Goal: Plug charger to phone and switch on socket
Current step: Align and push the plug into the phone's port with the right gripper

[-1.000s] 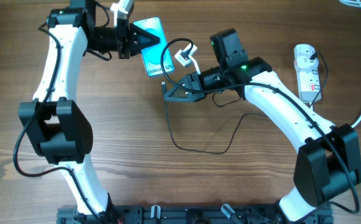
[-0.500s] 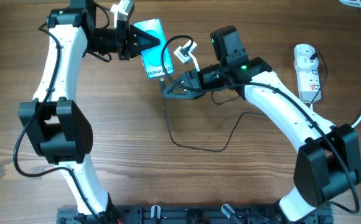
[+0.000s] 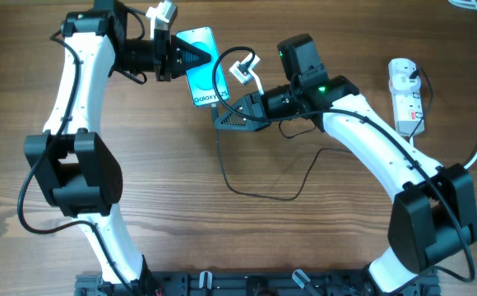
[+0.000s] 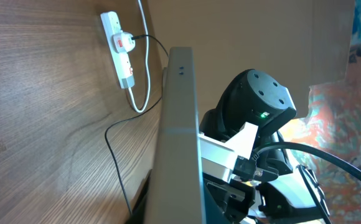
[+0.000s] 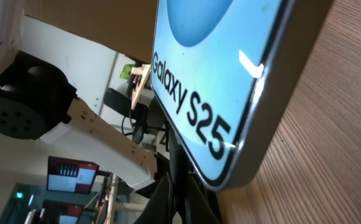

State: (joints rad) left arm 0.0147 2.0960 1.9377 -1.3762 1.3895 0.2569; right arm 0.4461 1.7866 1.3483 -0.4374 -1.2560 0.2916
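We are mid-plugging: left tool (image 3: 199, 56) clamps the phone (image 3: 207, 78) face up, right tool (image 3: 220, 113) closed on the charger (image 3: 221, 156) tip just under its lower end (port hidden), so next comes a straight, aligned push, with the socket (image 3: 408, 99) well apart.

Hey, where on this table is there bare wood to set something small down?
Bare wood lies below the charger loop, between the left arm and right arm, and along the top edge between the right arm and the socket. It is crowded around the phone, where the left pincer and right pincer meet.
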